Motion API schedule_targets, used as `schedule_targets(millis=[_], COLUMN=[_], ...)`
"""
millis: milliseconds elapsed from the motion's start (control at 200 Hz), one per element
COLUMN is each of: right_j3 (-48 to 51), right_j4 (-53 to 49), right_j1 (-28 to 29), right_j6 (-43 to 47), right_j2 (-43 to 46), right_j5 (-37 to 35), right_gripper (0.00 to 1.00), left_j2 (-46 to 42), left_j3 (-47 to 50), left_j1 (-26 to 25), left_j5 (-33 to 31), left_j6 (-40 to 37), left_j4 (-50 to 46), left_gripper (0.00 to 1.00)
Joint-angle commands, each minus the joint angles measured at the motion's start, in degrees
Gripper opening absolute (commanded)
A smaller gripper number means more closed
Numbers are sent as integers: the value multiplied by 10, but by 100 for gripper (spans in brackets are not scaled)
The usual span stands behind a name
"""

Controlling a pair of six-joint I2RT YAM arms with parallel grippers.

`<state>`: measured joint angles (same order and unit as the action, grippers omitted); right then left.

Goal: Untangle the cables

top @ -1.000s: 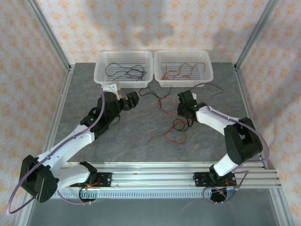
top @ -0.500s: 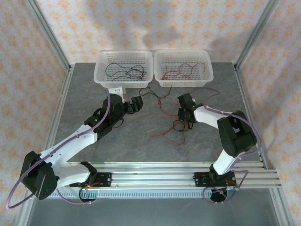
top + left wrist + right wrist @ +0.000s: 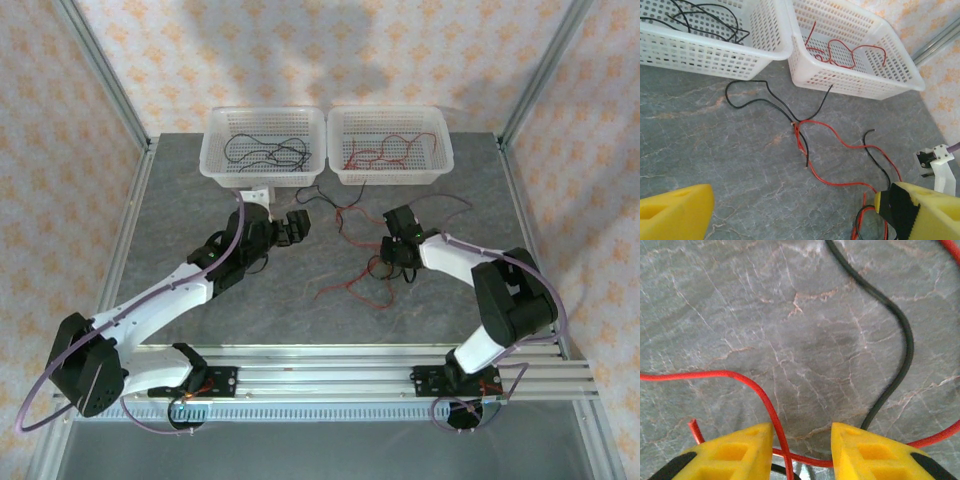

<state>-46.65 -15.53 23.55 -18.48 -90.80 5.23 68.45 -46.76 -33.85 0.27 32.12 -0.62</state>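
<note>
The cables lie as a loose tangle of thin red and black wires on the grey table between my arms. My left gripper hovers just left of the tangle, open wide with nothing between its yellow fingers. In the left wrist view, a red cable and a black cable cross ahead of the left gripper. My right gripper points down onto the tangle's right side. In its wrist view the right gripper stands open low over the table. A red cable runs between the fingers, unpinched, and a black cable curves past the right finger.
Two white mesh baskets stand side by side at the back. The left basket holds black wires, and the right basket holds red wires. They also show ahead as the left basket and the right basket. An aluminium rail runs along the near edge.
My left gripper has moved right, closer to the tangle. The right gripper has shifted slightly toward me over the tangle, and its elbow has swung.
</note>
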Motion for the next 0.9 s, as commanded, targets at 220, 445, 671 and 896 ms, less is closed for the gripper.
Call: schedule_targets(millis=[220,445,671,896], right_j3=[-9,-48,-89,-116], right_j4=[5,-47,-81,-63], right_j1=[-3,-1,-1,-4], right_j6=[-10,0,14,9], right_j2=[10,83,179,227], right_j5=[-4,-13,49,158], right_gripper=[2,0,0,0], left_j2=[7,13,51,116], left_j3=[-16,-14,-15,-16], left_j1=[-20,-36,-121,-186], left_j5=[-26,-27,-44,-97], left_j6=[5,-16,-115,-197], left_j4=[-14,-8,39,143], left_gripper=[90,90,88,87])
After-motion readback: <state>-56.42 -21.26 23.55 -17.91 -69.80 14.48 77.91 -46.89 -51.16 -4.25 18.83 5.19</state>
